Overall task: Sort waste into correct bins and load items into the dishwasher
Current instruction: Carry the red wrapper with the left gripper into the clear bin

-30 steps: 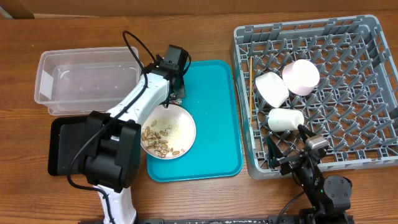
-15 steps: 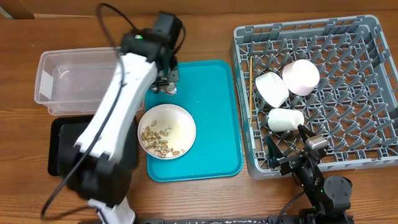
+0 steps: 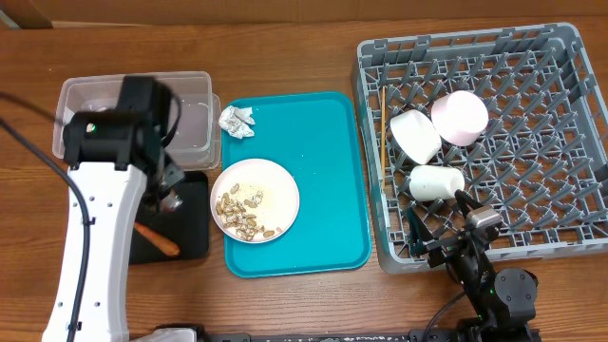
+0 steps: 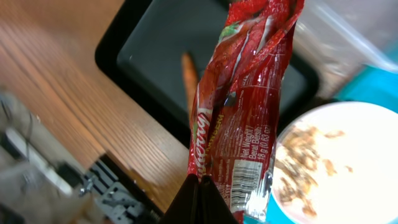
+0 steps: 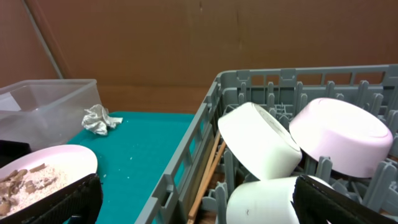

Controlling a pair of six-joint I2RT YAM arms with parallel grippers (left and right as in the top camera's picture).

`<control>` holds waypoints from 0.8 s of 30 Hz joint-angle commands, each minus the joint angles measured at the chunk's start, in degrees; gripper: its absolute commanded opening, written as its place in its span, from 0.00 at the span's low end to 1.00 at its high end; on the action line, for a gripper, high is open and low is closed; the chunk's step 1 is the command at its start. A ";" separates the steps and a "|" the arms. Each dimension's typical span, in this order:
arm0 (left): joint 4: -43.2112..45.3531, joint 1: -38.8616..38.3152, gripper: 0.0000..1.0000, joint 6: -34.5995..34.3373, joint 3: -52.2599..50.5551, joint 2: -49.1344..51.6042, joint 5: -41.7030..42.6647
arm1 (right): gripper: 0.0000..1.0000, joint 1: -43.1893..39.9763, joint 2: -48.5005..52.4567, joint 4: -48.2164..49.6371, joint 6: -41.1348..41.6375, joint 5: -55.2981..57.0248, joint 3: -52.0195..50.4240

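The left claw (image 4: 201, 190) is gripping the bottom end of the red wrapper (image 4: 247, 93), its jaws closed tight on it. It is hanging over the black tray (image 3: 195, 228), which is sitting on the table just in front of the clear tub (image 3: 195, 122). A sausage piece (image 3: 157, 238) is lying on the black tray. In the left wrist view the wrapper is hanging in front of the sausage piece and the plate's edge.

The crumpled wrapper (image 3: 237, 121) is lying on the far left corner of the teal tray (image 3: 328, 190). The plate (image 3: 282, 185) is sitting on the teal tray's near left part, carrying the scraps (image 3: 242, 211).

The right claw (image 5: 198, 186) is resting with its jaws wide apart, holding nothing, at the rack's (image 3: 475, 40) near left corner. Inside the rack, the white bowl (image 3: 415, 135) and pink bowl (image 3: 460, 117) are leaning side by side, the cup (image 3: 437, 180) is lying just in front of them, and the chopsticks (image 3: 383, 152) are lying along the left wall.
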 commanded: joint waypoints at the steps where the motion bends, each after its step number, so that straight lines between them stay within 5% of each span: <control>1: 2.40 4.90 0.04 -1.60 -8.24 -2.75 3.23 | 1.00 -0.44 -0.68 0.24 -0.17 -0.28 -0.28; 11: 10.99 8.26 0.04 -1.64 -20.00 -2.84 5.73 | 1.00 -0.44 -0.68 0.24 -0.17 -0.28 -0.28; 24: 27.78 9.03 0.04 8.61 -6.27 -4.00 13.73 | 1.00 -0.44 -0.68 0.24 -0.17 -0.28 -0.28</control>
